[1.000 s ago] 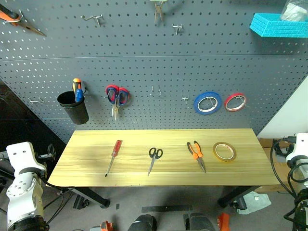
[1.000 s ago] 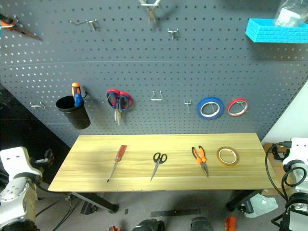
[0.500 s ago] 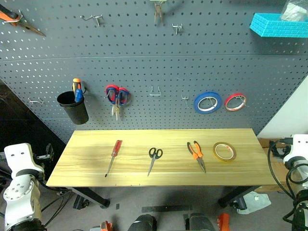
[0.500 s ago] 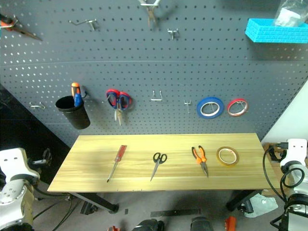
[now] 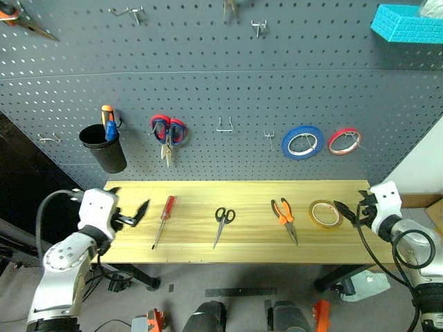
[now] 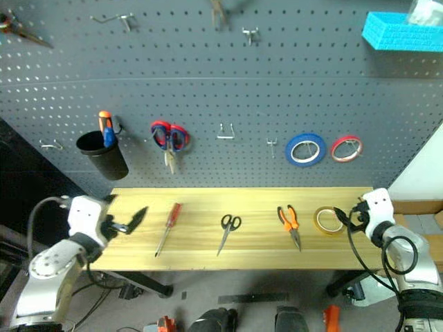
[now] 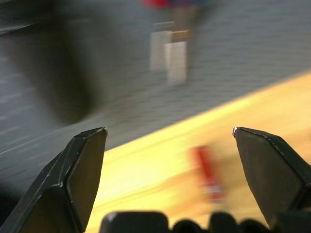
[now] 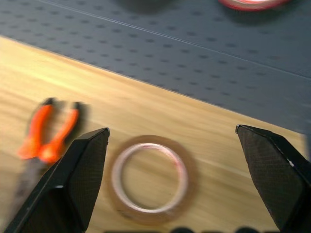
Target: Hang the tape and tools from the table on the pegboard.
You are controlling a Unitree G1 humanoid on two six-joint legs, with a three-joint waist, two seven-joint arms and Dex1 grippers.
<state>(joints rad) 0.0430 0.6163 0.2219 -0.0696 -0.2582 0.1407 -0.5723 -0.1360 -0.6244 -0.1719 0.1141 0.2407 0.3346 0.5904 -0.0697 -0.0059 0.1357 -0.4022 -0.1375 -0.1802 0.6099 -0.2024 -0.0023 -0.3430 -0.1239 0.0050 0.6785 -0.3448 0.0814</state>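
A large dark grey pegboard (image 5: 221, 76) with a regular grid of small holes stands behind a long light wood-grain table (image 5: 242, 236) on dark legs. On the tabletop four things lie in a row, well apart. Toward the pegboard's black cup (image 5: 104, 148) end lies a red-handled screwdriver (image 5: 162, 219) with a thin steel shaft. Next come small black-handled scissors (image 5: 221, 223), blades closed. Beyond them are orange-and-black-handled needle-nose pliers (image 5: 283, 217). Last, below the hanging rolls, sits a thin yellow translucent tape roll (image 5: 324, 214), lying flat with its wide centre open.

On the pegboard hang red-and-blue-handled scissors (image 5: 167, 134), a larger blue tape roll (image 5: 302, 142), a thin red tape roll (image 5: 344, 140) and bare metal hooks (image 5: 224, 125).

The left gripper (image 5: 137, 212) hovers over the table's end just beside the screwdriver, black fingers spread wide and empty. The right gripper (image 5: 349, 210) hangs at the opposite end next to the yellow roll, apparently just short of touching it, fingers likewise parted and holding nothing.

No brand, label or writing can be read on any item.
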